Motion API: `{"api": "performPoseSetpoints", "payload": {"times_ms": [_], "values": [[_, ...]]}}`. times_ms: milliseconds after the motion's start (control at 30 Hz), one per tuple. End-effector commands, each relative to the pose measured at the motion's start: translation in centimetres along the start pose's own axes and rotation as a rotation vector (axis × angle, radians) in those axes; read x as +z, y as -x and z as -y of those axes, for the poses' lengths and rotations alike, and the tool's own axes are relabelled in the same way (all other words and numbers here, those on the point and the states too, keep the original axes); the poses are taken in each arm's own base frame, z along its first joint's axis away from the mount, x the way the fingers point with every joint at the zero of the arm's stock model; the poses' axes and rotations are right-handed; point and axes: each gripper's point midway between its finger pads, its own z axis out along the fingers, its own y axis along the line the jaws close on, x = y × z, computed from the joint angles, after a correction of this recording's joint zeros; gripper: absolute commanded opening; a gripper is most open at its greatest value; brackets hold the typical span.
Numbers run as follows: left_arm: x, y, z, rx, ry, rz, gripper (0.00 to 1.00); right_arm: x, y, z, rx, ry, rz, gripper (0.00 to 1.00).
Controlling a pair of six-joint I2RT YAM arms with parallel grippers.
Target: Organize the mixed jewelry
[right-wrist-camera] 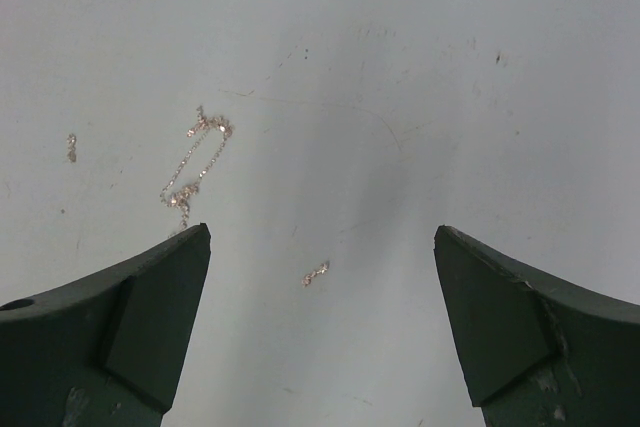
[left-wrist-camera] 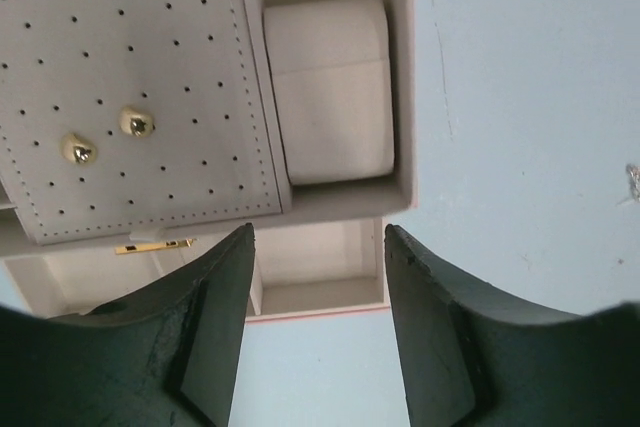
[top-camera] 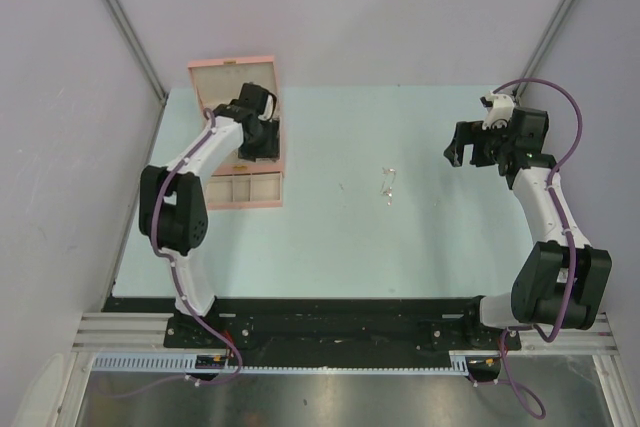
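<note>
The right hand [right-wrist-camera: 322, 242] hangs released above the table [right-wrist-camera: 480, 97], its two fingers [right-wrist-camera: 130, 327] spread wide with nothing between them. Just beyond the finger on the left of the wrist view lies a thin chain [right-wrist-camera: 195, 162], stretched in a loose slanted line. From overhead its long axis runs near-to-far across the table (not side to side). A small loose bit [right-wrist-camera: 316, 273] lies apart from it, between the fingers, and another speck [right-wrist-camera: 71, 147] sits left of the chain. All this jewelry [top-camera: 388, 185] lies mid-table, well apart from both hands. The left hand [left-wrist-camera: 318, 237], likewise unclenched and empty, hovers over the pink box [top-camera: 240, 190]. There, two gold studs [left-wrist-camera: 137, 124] sit in a dotted panel [left-wrist-camera: 150, 47] beside a white cushion [left-wrist-camera: 330, 87].
</note>
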Motion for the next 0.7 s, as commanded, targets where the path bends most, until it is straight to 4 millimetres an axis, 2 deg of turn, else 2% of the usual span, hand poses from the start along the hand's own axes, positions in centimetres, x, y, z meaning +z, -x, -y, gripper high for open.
{"api": "performPoseSetpoints", "payload": {"times_ms": [0,100,133,200,233,333,467,600,667], "values": [[-3.3,0.3,0.9,0.084,-0.086,0.096,0.59,-0.5,1.2,0.1,-0.021,0.002,0.035,1.00],[-4.1,0.1,1.2,0.140,-0.114,0.151,0.59,-0.4,1.1,0.1,-0.019,0.004,0.030,1.00],[-5.4,0.6,1.3,0.161,-0.120,0.193,0.59,-0.3,1.0,0.1,-0.020,0.004,0.030,1.00],[-6.0,0.9,1.7,0.189,-0.132,0.239,0.60,-0.3,1.0,0.2,-0.020,0.003,0.028,1.00],[-7.3,1.4,1.9,0.217,-0.138,0.282,0.60,-0.3,0.9,0.2,-0.018,0.000,0.025,1.00],[-8.4,1.4,3.8,0.299,-0.204,0.326,0.61,-0.2,0.9,0.4,-0.020,-0.006,0.024,1.00],[-9.6,0.4,7.8,0.431,-0.314,0.346,0.61,-0.2,0.8,0.6,-0.020,-0.015,0.022,1.00],[-10.0,-2.2,12.7,0.607,-0.432,0.327,0.64,0.0,0.6,0.7,-0.018,-0.019,0.015,1.00],[-10.0,-3.2,14.3,0.691,-0.462,0.325,0.65,0.1,0.5,0.8,-0.017,-0.021,0.011,1.00]]}}
